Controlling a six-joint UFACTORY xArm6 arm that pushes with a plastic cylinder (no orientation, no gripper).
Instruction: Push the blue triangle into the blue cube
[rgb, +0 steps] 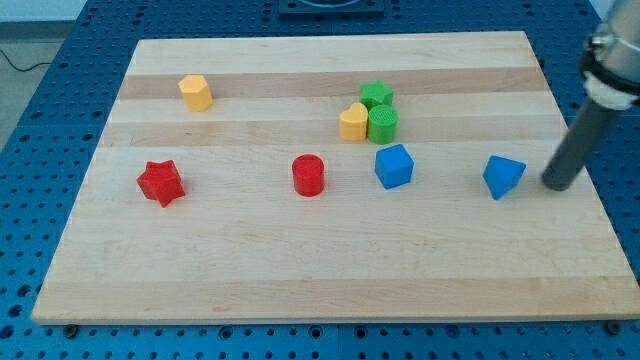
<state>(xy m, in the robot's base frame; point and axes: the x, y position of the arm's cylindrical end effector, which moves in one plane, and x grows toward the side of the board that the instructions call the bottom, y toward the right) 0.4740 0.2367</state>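
The blue triangle (503, 176) lies on the wooden board at the view's right. The blue cube (394, 166) sits to its left, a clear gap between them. My tip (558, 185) is on the board just to the right of the blue triangle, a small gap apart from it. The dark rod rises up and to the right, out of the view's right edge.
A green star (376, 95), a green cylinder (383, 124) and a yellow block (353, 122) cluster just above the blue cube. A red cylinder (308, 175) is left of the cube. A red star (160, 183) and a yellow block (195, 92) are at the left.
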